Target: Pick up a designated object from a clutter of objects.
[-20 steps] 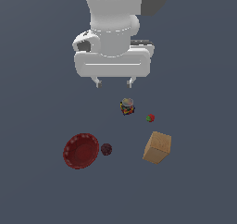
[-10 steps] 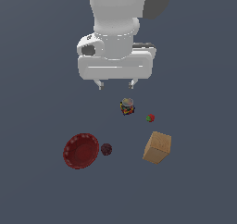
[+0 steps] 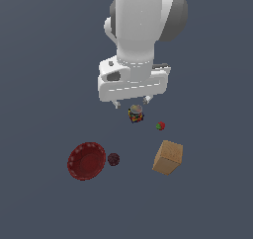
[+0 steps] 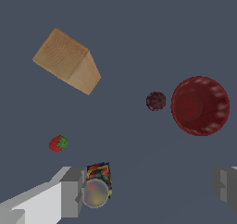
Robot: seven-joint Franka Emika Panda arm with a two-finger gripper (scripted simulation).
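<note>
Overhead, the gripper (image 3: pixel 131 103) hung spread apart above the jar (image 3: pixel 136 113); it needed to shift over the tiny strawberry (image 3: pixel 160 126) before descending.

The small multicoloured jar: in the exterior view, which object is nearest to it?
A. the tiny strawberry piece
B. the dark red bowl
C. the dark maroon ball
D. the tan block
A. The strawberry piece lies just beside the jar toward the exterior view's right, while the bowl, the maroon ball and the tan block all sit clearly farther away.
</note>
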